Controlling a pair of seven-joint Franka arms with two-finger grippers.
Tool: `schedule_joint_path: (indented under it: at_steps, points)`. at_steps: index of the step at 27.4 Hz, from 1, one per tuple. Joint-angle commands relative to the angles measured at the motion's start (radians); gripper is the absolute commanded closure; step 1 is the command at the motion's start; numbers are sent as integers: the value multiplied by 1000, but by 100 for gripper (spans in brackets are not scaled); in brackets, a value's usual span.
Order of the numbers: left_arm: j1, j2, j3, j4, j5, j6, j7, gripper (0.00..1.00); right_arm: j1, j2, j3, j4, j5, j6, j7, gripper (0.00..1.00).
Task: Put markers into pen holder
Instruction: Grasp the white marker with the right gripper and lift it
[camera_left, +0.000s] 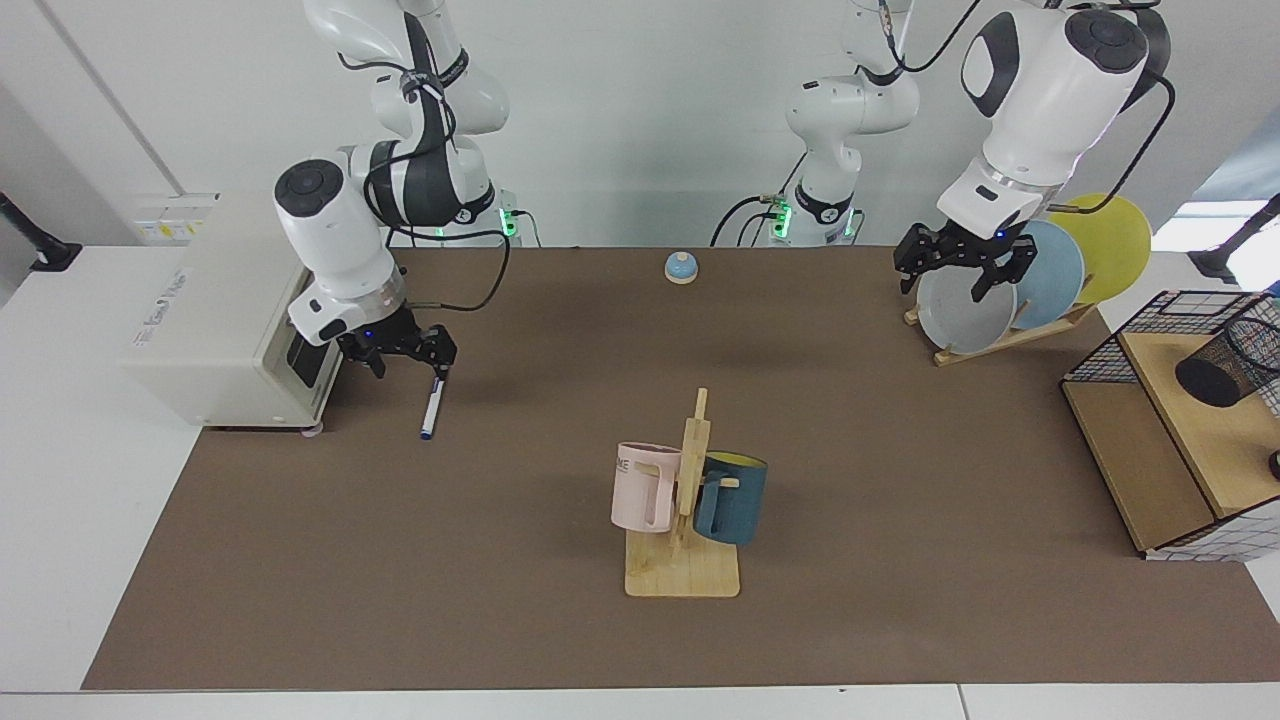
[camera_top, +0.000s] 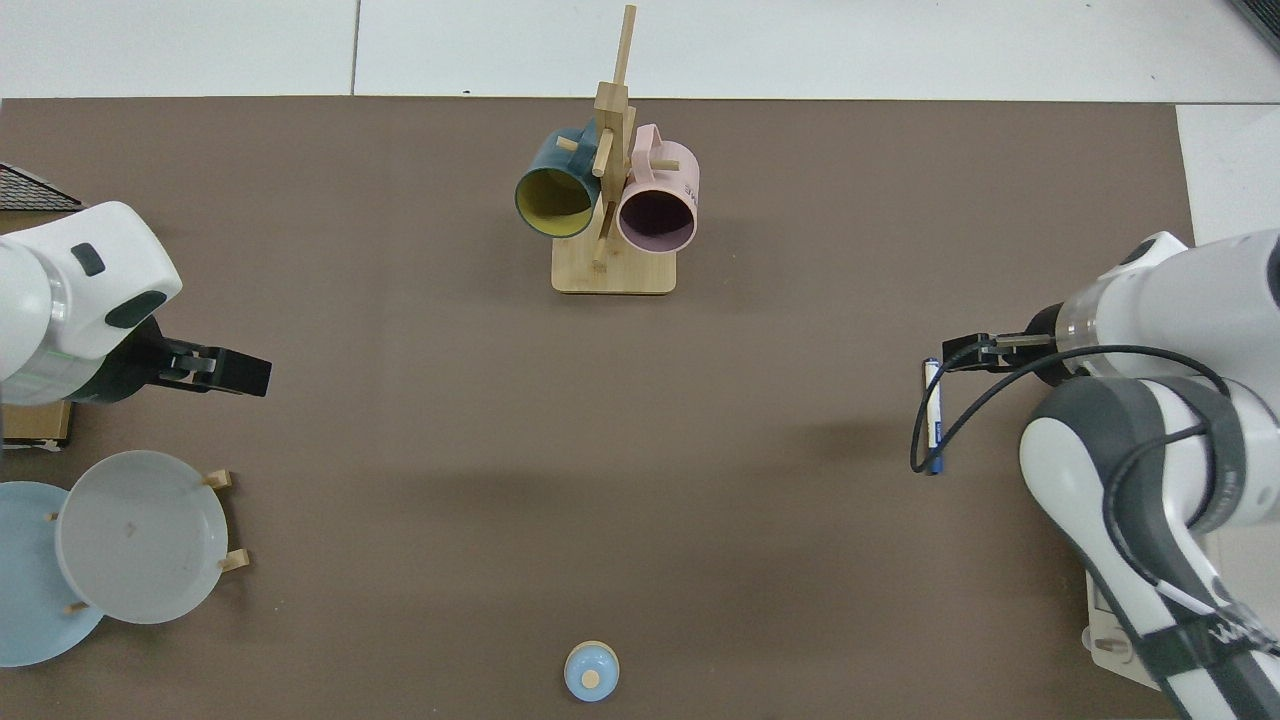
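**Right gripper low over the marker**

Right gripper (camera_left: 405, 357), fingers spread, hangs at one end of the slim white-barrelled blue-capped marker (camera_left: 430, 410) lying on the brown bench (camera_left: 560, 420). Left gripper (camera_left: 958, 268) waits, fingers apart, beside the plates; black wire-mesh pen holder (camera_left: 1232, 362) well apart.

Facing cam: across the brown-matted surface (camera_left: 500, 560) from both arm bases, raised, angled down, far enough back to take in the full mat width. Top cam: overhead, straight down, turned the opposite way, so the wooden mug tree with pink and teal mugs (camera_left: 686, 500) (camera_top: 606, 205) sits near its upper edge and the small blue dome bell (camera_left: 681, 267) (camera_top: 591, 671) near its lower. Shared: most of the mat, mug tree, bell, grey plate (camera_left: 965, 310) (camera_top: 140, 536).
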Motion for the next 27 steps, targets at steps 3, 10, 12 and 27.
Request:
schedule_joint_path:
  at_steps: [3, 10, 12, 27]
  points:
    - [-2, 5, 0, 14, 5, -12, 12, 0, -1, 38, -2, -86, 6, 123, 62, 0]
    - [-2, 5, 0, 14, 5, -9, 12, 0, -15, 124, -3, -94, -16, 214, 51, 0]
    - [0, 5, 0, 14, 5, -9, 13, 0, -19, 150, -3, -94, -16, 235, 60, 0]
    - [-3, 5, 0, 14, 5, -9, 12, 0, -27, 155, -5, -129, -16, 234, 116, 36]
